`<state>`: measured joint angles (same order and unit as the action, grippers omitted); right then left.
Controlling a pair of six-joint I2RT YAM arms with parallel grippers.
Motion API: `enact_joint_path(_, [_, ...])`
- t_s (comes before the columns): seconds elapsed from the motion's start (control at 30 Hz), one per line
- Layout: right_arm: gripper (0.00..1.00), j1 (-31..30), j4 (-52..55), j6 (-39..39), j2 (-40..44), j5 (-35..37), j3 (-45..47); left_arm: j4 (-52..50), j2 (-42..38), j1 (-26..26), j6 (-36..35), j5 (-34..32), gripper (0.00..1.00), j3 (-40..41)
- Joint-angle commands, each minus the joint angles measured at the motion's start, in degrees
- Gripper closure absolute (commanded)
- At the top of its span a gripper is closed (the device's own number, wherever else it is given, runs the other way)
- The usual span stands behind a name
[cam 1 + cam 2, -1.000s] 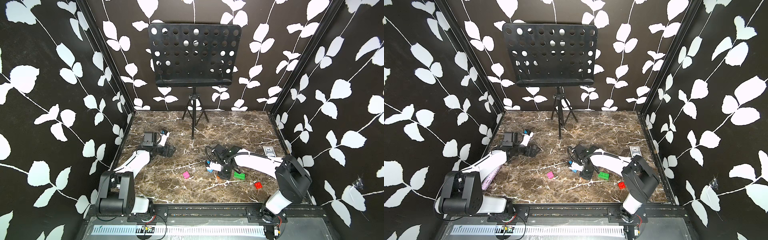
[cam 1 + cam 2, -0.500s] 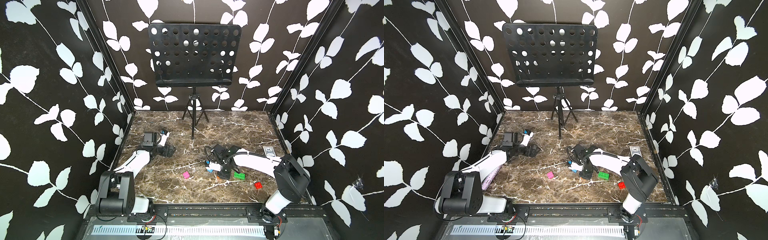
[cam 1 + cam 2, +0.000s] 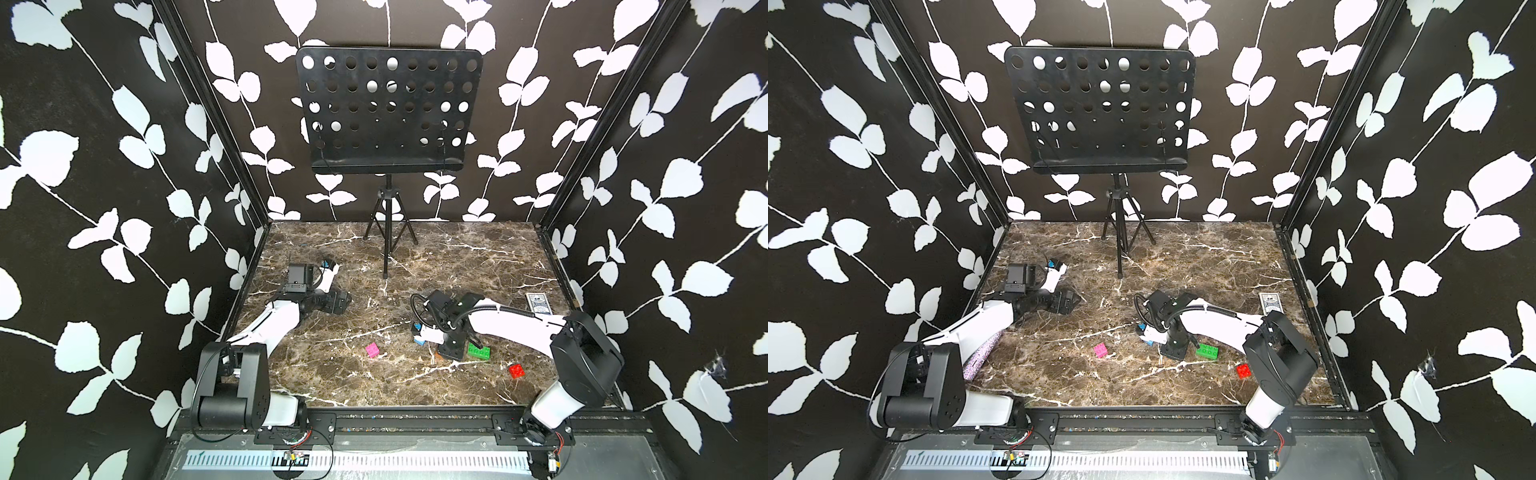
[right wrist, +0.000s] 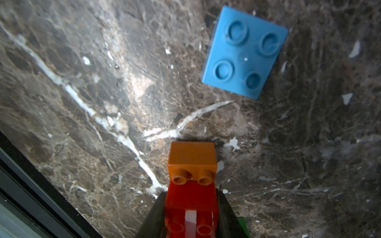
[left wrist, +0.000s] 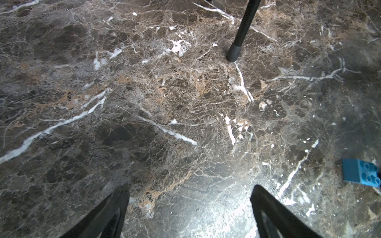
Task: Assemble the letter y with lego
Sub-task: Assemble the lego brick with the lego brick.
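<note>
Marble table (image 3: pixel 457 257), black leaf-print walls (image 3: pixel 104 166), music stand (image 3: pixel 388 112) at the back edge. Right end effector (image 4: pixel 190 206) clamps stacked red and orange bricks (image 4: pixel 192 156) toward the front right, blue brick (image 4: pixel 244 51) beside; left end effector (image 5: pixel 189 206) stands wide open.

Pink (image 3: pixel 372 350), green (image 3: pixel 478 351), red (image 3: pixel 516 370), blue bricks (image 4: pixel 245 51) lie apart; stacked red and orange bricks (image 4: pixel 192 158) sit between jaws.

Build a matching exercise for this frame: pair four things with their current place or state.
Things:
1. pink brick
2. green brick
3. red and orange brick pair
4. left end effector

Places or states:
a. open and empty
b. clamped in the right end effector
c. alone on the marble table, apart from the other bricks
d. lying just beside the right end effector

Pairs: 1-c, 2-d, 3-b, 4-a
</note>
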<state>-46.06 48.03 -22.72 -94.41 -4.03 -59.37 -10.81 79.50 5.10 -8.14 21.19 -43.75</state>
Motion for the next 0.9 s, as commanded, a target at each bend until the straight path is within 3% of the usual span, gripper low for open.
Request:
enact_joint_path(0.0, [0.96,-0.3,4.5,-0.3,-4.3,-0.6,-0.2,0.3,-0.1,0.1,-0.1,0.8,0.06,0.5])
enact_joint_path(0.2, [0.96,-1.9,2.2,0.4,-9.5,-2.8,-3.3,0.3,-0.3,0.1,0.1,0.8,0.06,0.5])
enact_joint_path(0.43, [0.95,-2.4,1.7,0.8,-9.4,-2.0,-2.4,0.2,-0.1,0.1,0.0,0.8,0.06,0.5])
enact_joint_path(0.53, [0.88,-2.3,1.6,1.4,-7.7,-1.9,-3.2,0.1,0.1,0.1,-0.1,0.8,0.06,0.4])
enact_joint_path(0.7, [0.65,-2.3,0.7,2.8,-4.6,-1.8,-4.9,0.2,-0.1,0.1,0.0,0.7,0.06,0.5])
enact_joint_path(0.87, [0.57,-2.3,-0.6,3.6,-3.9,-2.0,-5.2,0.2,-0.3,0.0,0.0,0.7,0.06,0.6])
